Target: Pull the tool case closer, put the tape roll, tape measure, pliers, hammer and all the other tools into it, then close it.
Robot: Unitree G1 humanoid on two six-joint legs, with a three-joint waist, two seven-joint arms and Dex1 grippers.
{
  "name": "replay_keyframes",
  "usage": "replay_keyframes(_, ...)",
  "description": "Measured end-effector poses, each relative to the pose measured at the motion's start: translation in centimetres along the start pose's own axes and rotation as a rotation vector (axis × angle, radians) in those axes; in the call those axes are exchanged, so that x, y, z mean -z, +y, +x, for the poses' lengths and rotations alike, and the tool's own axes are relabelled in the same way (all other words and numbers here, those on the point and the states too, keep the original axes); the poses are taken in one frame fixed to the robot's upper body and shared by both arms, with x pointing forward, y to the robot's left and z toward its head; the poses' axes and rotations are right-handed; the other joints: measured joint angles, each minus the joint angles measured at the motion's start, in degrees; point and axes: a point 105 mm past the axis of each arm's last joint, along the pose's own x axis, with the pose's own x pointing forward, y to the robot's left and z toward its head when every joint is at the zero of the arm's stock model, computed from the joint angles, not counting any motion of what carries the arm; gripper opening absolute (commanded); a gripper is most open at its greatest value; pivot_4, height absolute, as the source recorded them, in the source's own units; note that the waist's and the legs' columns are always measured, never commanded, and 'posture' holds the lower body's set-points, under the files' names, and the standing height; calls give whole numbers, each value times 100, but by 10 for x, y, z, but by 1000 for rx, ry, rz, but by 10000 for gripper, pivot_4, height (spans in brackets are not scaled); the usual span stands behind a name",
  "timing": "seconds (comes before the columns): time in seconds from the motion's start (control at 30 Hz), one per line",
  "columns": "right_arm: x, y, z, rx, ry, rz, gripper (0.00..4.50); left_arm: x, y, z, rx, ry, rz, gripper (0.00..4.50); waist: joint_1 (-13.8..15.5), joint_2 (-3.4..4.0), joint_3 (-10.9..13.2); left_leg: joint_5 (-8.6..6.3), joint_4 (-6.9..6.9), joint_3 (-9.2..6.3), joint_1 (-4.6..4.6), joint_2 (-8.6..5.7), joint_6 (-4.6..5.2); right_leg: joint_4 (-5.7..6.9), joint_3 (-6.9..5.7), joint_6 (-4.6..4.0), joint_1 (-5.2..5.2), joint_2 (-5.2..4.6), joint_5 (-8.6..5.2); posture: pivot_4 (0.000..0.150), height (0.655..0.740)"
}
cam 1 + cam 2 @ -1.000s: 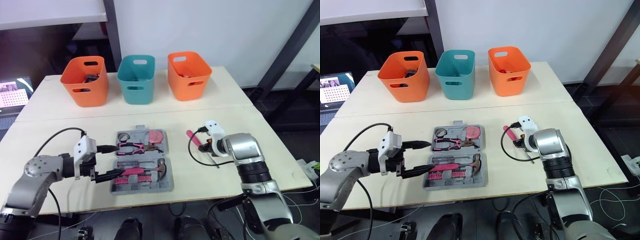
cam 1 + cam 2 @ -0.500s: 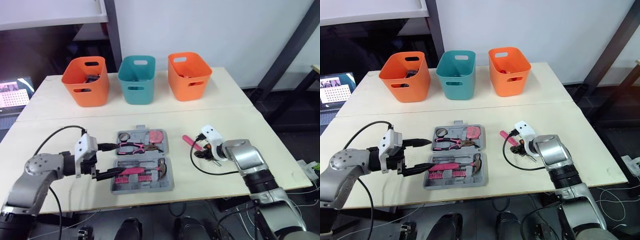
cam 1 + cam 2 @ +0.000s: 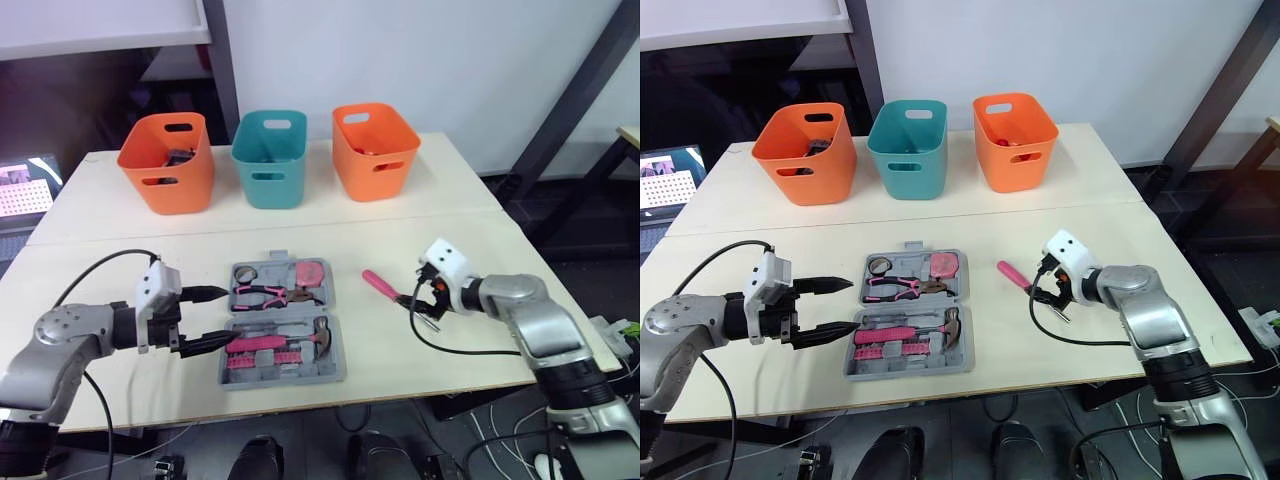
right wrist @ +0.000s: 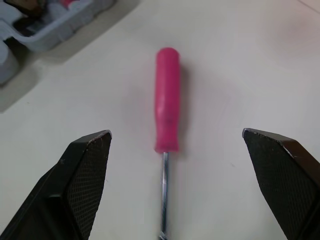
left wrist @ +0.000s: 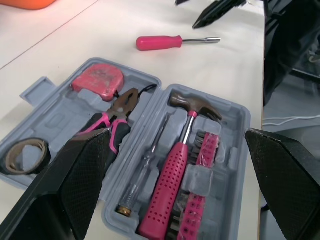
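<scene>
Left hand (image 3: 854,305): fingers spread wide, holding nothing. The tips sit at the left rim of the tool case (image 3: 330,362); can't tell if the lower one touches it.

Right hand (image 3: 431,300): fingers also wide apart, nothing clamped. It hovers low over the counter (image 3: 480,240) at the metal-shaft end of the pink screwdriver (image 4: 167,100). In the right wrist view the screwdriver lies flat on the counter, lined up between the two fingers and touched by neither. Its handle points toward the case, with bare counter between the two.

The case is open flat near the front middle of the counter, both halves facing up.
- Far half: tape roll (image 5: 27,155) at the robot's left end, pliers (image 5: 117,112) in the middle, red tape measure (image 5: 99,82) at the right end.
- Near half: hammer (image 5: 192,107) with a pink grip, a thin tester screwdriver (image 5: 147,175) beside it and a row of pink bits (image 5: 202,150) on its other side.

The pink screwdriver is the one tool outside the case.

Back of the counter, well apart from the case, holds three bins in a row: orange bin (image 3: 165,165), teal bin (image 3: 268,160), second orange bin (image 3: 375,155).
</scene>
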Motion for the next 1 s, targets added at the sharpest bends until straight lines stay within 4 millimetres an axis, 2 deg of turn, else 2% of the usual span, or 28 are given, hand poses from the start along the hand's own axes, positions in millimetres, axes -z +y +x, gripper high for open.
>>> replay_keyframes(0.1, 11, 3, 18, -14, 21, 36, 44621, 1, 1, -1, -5, 6, 11, 45000, 2, 2, 2, 0, -3, 0, -2, 0, 0, 0, 0, -22, -3, 0, 13, 1500, 7400)
replay_keyframes(0.33, 19, -7, 32, 17, 43, 40, 44621, 4, 1, -1, -6, 24, 21, 45000, 12, 3, 3, 0, -6, 1, -6, -1, 0, -2, 2, -20, -3, 1, 13, 1500, 7400)
replay_keyframes(0.37, 20, -8, 32, 19, 45, 41, 39047, 6, 0, -2, -5, 28, 15, 45000, 7, 3, 3, 0, -5, 1, -5, -1, 0, -1, 2, -20, -3, 1, 13, 1500, 7400)
replay_keyframes(0.4, 20, -9, 32, 21, 44, 40, 36129, 7, -1, -2, -4, 31, 13, 45000, 6, 3, 3, 0, -5, 0, -5, -1, 0, 0, 2, -20, -3, 1, 13, 1500, 7400)
replay_keyframes(0.6, 23, -5, 31, 11, 41, 49, 5801, 7, -1, -2, -7, 39, 27, 45000, 16, 2, 3, 0, -3, 0, 0, -1, 0, 1, 2, -19, 2, 2, 13, 1500, 7400)
replay_keyframes(0.63, 23, -4, 31, 9, 39, 49, 3803, 7, -1, -2, -7, 40, 30, 45000, 14, 2, 3, 0, -2, 0, 0, -1, 0, 1, 3, -19, 2, 2, 13, 1500, 7400)
replay_keyframes(0.77, 20, -1, 27, 1, 42, 28, 4001, 9, -1, -4, -3, 47, 34, 45000, 12, 3, 4, 0, -5, 0, -1, -1, 0, 1, 3, -20, -2, 2, 13, 1500, 7400)
replay_keyframes(0.87, 9, 1, 17, -16, 53, -27, 4001, 14, -1, -9, -5, 80, 36, 45000, 9, 7, 6, 0, -6, 1, -3, -1, 0, 0, 4, -20, -5, 2, 12, 1500, 7400)
replay_keyframes(0.93, -5, 5, 11, -44, 69, -104, 4001, 20, -3, -16, -3, 119, 52, 45000, -20, 8, 8, 0, -10, 7, -5, 0, 0, 0, 6, -17, -14, 1, 11, 1500, 7400)
replay_keyframes(1.0, -29, 14, 5, -85, 66, -207, 4001, 28, -8, -22, 13, 169, 68, 45000, -41, 10, 10, 0, -14, 11, -4, 1, 0, 2, 10, -17, -21, 2, 10, 1500, 7400)
